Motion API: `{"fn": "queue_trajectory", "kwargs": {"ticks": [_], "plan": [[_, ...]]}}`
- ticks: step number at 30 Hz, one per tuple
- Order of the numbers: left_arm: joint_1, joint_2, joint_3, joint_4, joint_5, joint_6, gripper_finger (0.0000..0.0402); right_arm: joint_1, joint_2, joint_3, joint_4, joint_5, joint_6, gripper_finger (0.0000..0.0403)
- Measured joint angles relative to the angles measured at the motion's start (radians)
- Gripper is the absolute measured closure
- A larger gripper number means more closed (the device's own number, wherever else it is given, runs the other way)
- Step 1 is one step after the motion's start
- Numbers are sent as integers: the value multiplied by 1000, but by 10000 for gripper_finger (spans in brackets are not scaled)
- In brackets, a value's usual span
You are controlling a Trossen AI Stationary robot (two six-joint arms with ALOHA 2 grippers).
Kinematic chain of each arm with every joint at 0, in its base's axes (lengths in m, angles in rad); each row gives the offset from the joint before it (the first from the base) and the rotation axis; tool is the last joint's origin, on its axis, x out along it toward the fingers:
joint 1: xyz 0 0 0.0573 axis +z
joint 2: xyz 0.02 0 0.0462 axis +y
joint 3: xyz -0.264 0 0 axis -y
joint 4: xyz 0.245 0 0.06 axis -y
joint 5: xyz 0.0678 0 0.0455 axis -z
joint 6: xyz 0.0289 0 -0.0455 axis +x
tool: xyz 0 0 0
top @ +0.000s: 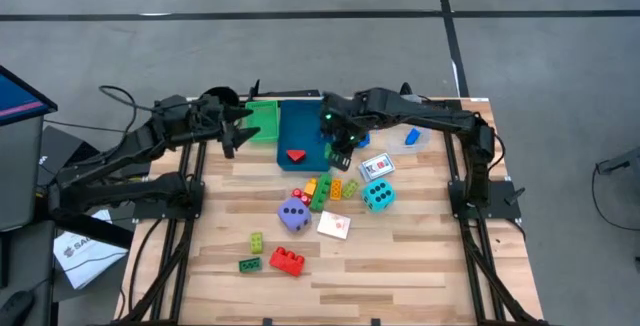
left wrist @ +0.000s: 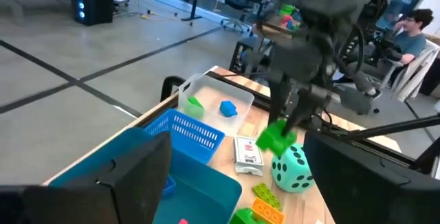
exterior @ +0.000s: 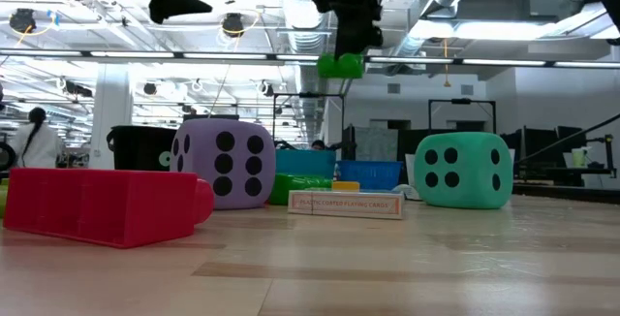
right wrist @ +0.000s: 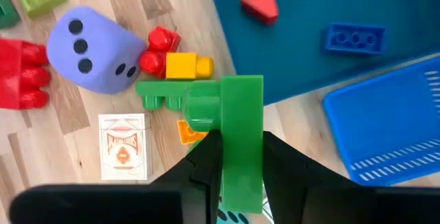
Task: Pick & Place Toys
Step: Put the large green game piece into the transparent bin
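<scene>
Right gripper [right wrist: 234,157] is clamped on a green brick [right wrist: 240,138], raised at the blue tray's [top: 300,131] 3 o'clock edge.

Dice [top: 294,216] left of card [top: 334,226], bricks [top: 331,189] (perhaps touching) behind

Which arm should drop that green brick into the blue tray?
The right. Its gripper is shut on the green brick, raised above the table at the blue tray's edge. The left gripper holds nothing and hangs near the green tray.
</scene>
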Motion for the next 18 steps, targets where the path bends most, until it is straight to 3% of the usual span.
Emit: {"fn": "queue_trajectory", "kwargs": {"ticks": [6,18], "plan": [[0,27,0,-18,-1,0,78,-43,-103,0,-20,66,33,317],[0,103,-1,-8,-1,-35,78,-77,-324,-1,-143,435,179,317]]}}
